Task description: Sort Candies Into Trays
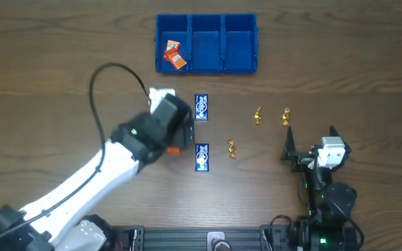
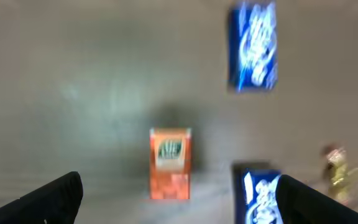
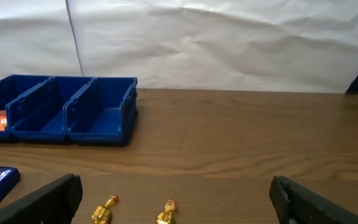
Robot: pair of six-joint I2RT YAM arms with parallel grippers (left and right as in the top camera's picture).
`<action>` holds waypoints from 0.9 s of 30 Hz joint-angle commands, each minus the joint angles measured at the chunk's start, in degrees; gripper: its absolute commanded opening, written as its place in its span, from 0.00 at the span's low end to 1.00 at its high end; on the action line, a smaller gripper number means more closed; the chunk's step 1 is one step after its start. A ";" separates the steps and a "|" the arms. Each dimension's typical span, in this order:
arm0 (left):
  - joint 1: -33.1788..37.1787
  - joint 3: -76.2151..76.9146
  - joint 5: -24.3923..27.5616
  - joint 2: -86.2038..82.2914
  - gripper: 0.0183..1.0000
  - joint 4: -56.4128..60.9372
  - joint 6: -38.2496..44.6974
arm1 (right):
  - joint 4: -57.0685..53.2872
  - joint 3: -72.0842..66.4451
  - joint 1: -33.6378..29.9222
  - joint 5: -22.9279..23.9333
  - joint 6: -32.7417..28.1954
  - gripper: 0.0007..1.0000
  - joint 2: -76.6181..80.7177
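**Left gripper point(image 2: 180, 186) spread above the orange candy box point(image 2: 170, 163), before the grasp.**
The box lies on the surface under the gripper, between its fingers. I would centre over it, descend straight and close on its long sides. A blue bar point(image 2: 258, 196) lies just beside the finger on the gripper's right and could be pushed. The tray point(image 1: 206, 70) is well ahead. The right gripper point(image 3: 174, 190), also spread, holds nothing.

Overhead + low R-wrist cam, tray point(image 1: 206, 68) shared

tray point(image 1: 206, 69): orange candies point(image 1: 174, 54), left compartment | blue bars point(image 1: 202, 107), gold candies point(image 1: 257, 116) outside
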 commanded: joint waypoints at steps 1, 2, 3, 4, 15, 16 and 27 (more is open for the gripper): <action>-2.36 -5.88 -0.70 3.43 0.98 5.55 -5.73 | -0.17 -0.17 -0.26 -0.31 -0.83 1.00 -0.22; -2.21 -5.88 -0.72 5.07 0.96 6.32 -5.70 | -0.17 -0.17 -0.26 -0.31 -0.81 1.00 -0.22; -1.92 -5.86 -0.81 6.58 0.95 7.02 -5.73 | -0.17 -0.17 -0.26 -0.28 -0.83 1.00 -0.22; -1.60 -5.86 -0.90 8.28 0.93 7.72 -5.73 | -0.17 -0.15 -0.26 -0.31 -0.81 1.00 -0.22; -1.07 -5.86 -1.31 17.05 0.70 11.74 -5.77 | -0.17 -0.17 -0.26 -0.28 -0.81 1.00 -0.22; -1.07 -5.86 -1.33 17.16 0.67 11.80 -5.77 | -0.17 -0.17 -0.26 -0.31 -0.81 1.00 -0.22; -1.07 -4.15 -2.43 15.76 0.29 11.93 -5.70 | -0.17 -0.17 -0.26 -0.31 -0.83 1.00 -0.22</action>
